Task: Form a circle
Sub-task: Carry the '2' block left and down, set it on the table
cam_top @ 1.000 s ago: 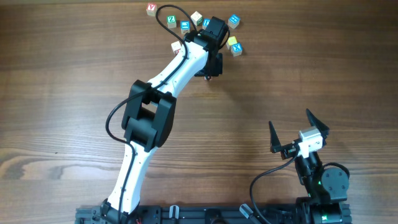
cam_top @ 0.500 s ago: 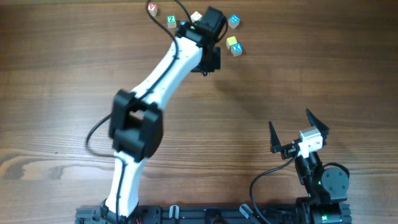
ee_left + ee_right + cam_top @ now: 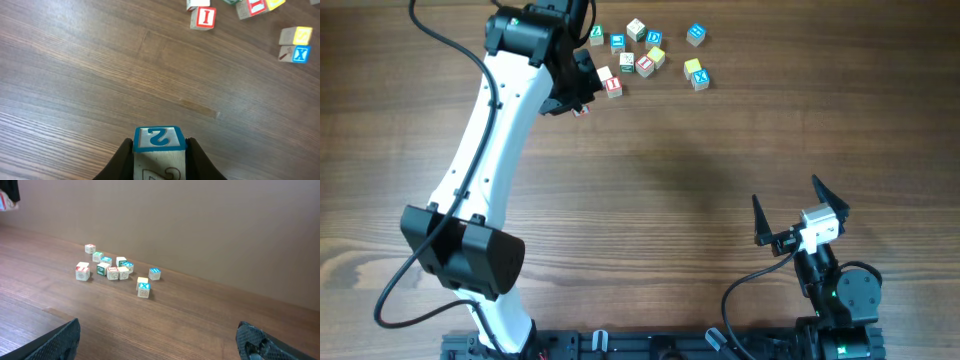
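Overhead, the left end effector (image 3: 577,92) sits at the far edge of the worktop (image 3: 720,150). Its wrist hides most of whatever its fingers hold. The letter cubes (image 3: 644,64) lie in a loose, uneven cluster just beside it, on the side toward the other arm. The red I cube (image 3: 613,87) is the nearest, almost touching the wrist housing. The yellow cube (image 3: 693,67) and the blue X cube (image 3: 700,80) touch each other as a pair, set apart on the cluster's farther side. The right end effector (image 3: 786,190) is well apart from all the cubes, at the near edge, with its fingers spread wide.

In the left wrist view, the left end effector (image 3: 160,148) pinches the blue 2 cube (image 3: 159,138) between its two fingers, above bare wood. The red I cube (image 3: 203,17) lies well ahead of the fingers and slightly right. The yellow cube (image 3: 296,35) and blue X cube (image 3: 294,53) lie farther right.

In the right wrist view, the right end effector (image 3: 157,325) is wide open with nothing between its fingers. The letter cubes (image 3: 114,270) are far ahead of it and somewhat left, and the blue X cube (image 3: 144,289) is the closest.
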Motion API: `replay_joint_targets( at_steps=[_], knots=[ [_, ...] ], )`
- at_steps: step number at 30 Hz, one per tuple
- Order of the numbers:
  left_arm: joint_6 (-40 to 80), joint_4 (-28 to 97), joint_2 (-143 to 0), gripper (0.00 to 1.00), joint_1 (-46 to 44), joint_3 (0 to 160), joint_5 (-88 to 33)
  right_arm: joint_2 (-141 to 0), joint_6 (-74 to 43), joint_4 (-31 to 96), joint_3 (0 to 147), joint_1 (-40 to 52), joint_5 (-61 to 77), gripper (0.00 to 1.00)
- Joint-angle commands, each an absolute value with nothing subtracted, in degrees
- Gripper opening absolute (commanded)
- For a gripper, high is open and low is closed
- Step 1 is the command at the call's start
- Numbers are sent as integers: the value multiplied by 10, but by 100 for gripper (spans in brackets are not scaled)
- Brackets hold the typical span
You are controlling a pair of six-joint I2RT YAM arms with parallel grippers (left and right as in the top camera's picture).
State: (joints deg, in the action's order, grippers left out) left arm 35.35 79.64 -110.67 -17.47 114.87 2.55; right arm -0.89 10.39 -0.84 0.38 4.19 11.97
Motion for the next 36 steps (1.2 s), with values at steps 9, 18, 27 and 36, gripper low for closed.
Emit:
replay_joint_targets(
  at_steps=[9, 18, 27, 36],
  knots=[
    [429, 542, -1105, 20, -244, 884, 31, -5, 105, -10, 3, 42, 120, 100],
    [429, 381, -1105, 23, -269, 756, 45, -5, 105, -10, 3, 42, 120, 100],
    [429, 323, -1108, 23, -269, 731, 57, -5, 105, -10, 3, 42, 120, 100],
    [429, 301, -1142, 25, -269, 731, 57, -5, 105, -10, 3, 42, 120, 100]
  ],
)
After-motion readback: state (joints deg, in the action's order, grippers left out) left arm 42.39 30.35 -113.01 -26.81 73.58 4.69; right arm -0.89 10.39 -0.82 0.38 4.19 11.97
